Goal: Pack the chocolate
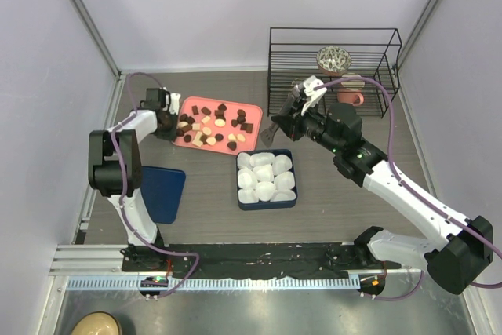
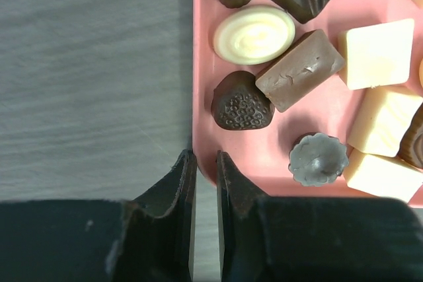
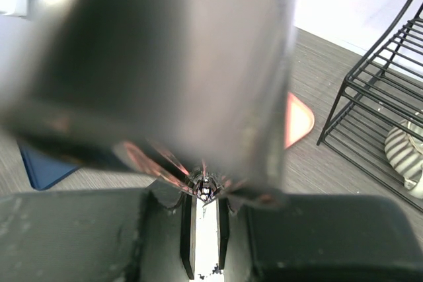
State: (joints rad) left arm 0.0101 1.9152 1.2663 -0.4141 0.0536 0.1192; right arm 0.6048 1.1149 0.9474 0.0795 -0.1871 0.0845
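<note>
The chocolate [image 1: 212,125] lies as several dark, mid-brown and cream pieces on a pink tray [image 1: 252,109]. My left gripper [image 1: 168,125] is at the tray's left corner. In the left wrist view its jaws [image 2: 203,158] are pinched on the tray's rim [image 2: 277,137]. Close beyond them lie a dark ridged piece [image 2: 242,101], a cream oval [image 2: 254,34] and a mid-brown block [image 2: 300,69]. My right gripper [image 1: 278,125] hovers at the tray's right end, shut on a grey metal tool [image 3: 165,64] that fills its wrist view.
A blue box [image 1: 267,203] holding white paper cups [image 1: 265,174] sits in front of the tray. A blue lid [image 1: 163,192] lies at the left. A black wire rack [image 1: 333,33] with a bowl [image 1: 333,59] stands at the back right.
</note>
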